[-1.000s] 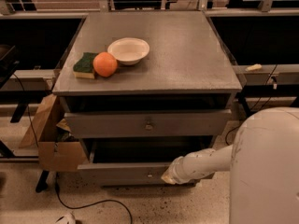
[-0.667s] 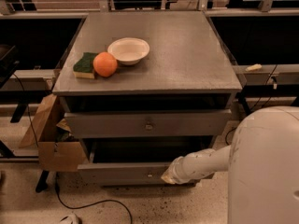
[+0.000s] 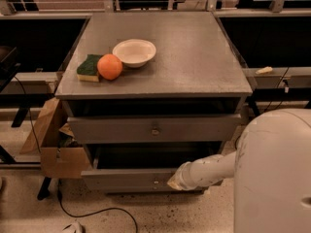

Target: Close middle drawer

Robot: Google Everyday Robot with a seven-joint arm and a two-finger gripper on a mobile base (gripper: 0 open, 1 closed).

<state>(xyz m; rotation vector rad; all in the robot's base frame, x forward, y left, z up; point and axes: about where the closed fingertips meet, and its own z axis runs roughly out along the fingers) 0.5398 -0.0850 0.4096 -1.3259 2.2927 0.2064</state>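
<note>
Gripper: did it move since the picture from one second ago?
No. The gripper keeps the same spot at the front of the middle drawer, just right of its knob, and equally far from the cardboard box.

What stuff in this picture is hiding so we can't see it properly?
Camera view, inside the middle drawer: too dark, shadowed by the upper drawer.
Camera view, anything under the middle drawer: hidden by its pulled-out front.
Camera view, the sponge: partly behind the orange.
</note>
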